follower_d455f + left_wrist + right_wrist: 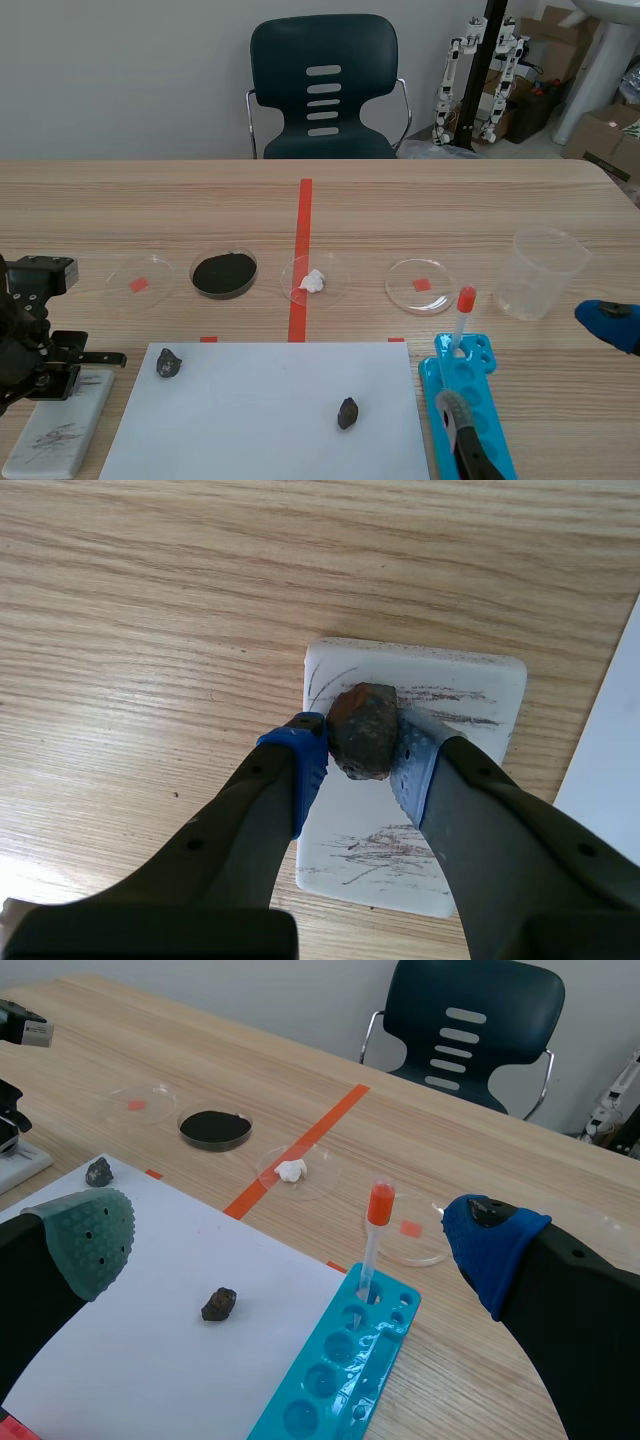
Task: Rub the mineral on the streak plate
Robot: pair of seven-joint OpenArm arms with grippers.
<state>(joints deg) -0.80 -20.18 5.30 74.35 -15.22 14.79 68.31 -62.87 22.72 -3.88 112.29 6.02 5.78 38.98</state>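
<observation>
My left gripper (361, 755) is shut on a dark brownish mineral (363, 730) and holds it over the white streak plate (470, 810), which carries several grey and brownish streaks. In the scene view the left gripper (45, 375) sits over the same streak plate (60, 430) at the near left of the table. Two more dark minerals lie on the white paper sheet (260, 420): one (168, 363) near its far left corner, another (347, 412) near the middle, also seen as mineral (218, 1304). My right gripper (290, 1230) stands open at the table's right side, holding nothing.
A row of petri dishes runs across the table: one with a red chip (140, 280), one with black powder (224, 273), one with a white lump (313, 280), one more (421, 285). A clear beaker (541, 270) stands far right. A blue tube rack (470, 410) holds a red-capped dropper (462, 315).
</observation>
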